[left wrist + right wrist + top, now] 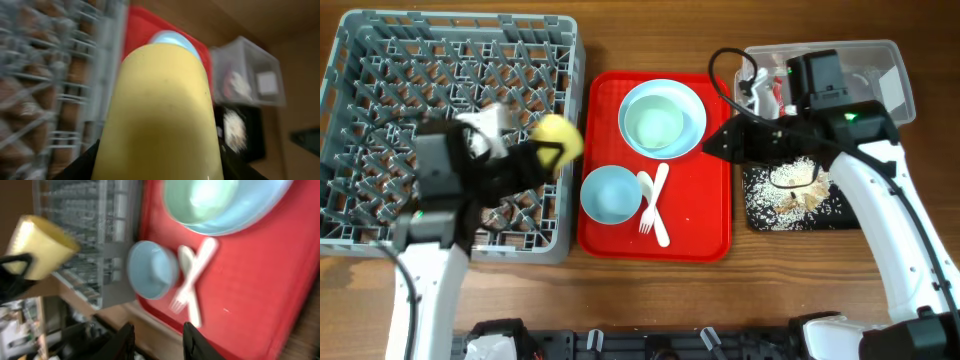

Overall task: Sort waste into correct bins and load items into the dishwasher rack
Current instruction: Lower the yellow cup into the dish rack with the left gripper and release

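The left fingers (542,158) grip the yellow cup (558,140), held tilted above the right wall of the dishwasher rack (460,18). The cup is best carried further inward and set mouth-down between pegs before release. The right fingers (712,143) hang part-open and empty over the red tray (700,235).

Two blue bowls (662,118) (610,193), one yellow cup (558,140), one fork (661,184), one spoon (661,233), one rack (460,18).

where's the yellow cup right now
In the overhead view the yellow cup is left of centre, held in the left tool over the right edge of the grey rack, just left of the red tray.
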`<control>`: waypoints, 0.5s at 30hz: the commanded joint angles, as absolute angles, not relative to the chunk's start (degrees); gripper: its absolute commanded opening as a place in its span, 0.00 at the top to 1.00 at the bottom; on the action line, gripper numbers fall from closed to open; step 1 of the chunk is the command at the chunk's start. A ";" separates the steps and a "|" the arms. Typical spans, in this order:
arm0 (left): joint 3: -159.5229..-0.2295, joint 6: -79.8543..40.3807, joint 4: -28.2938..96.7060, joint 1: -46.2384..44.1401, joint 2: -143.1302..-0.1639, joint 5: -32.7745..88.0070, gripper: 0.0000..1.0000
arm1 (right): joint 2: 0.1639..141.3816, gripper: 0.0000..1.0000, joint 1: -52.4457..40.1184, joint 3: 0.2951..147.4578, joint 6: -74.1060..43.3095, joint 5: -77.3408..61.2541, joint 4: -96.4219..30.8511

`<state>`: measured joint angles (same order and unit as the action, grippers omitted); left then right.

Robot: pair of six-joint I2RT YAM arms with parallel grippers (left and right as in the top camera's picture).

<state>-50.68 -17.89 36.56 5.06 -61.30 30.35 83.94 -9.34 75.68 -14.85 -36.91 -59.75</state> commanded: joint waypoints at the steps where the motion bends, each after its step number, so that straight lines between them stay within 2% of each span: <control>1: -50.94 -16.93 43.72 11.33 -55.44 14.46 0.96 | 79.88 0.68 -8.58 75.75 -12.47 -28.08 -62.06; 7: -50.94 -17.52 53.47 16.93 -53.98 2.85 0.96 | 79.53 0.67 -8.58 75.75 -11.99 -23.49 -64.34; 15: -50.92 -17.61 54.92 17.89 -59.13 -0.51 0.96 | 79.55 0.67 -8.60 75.75 -12.14 -23.51 -64.51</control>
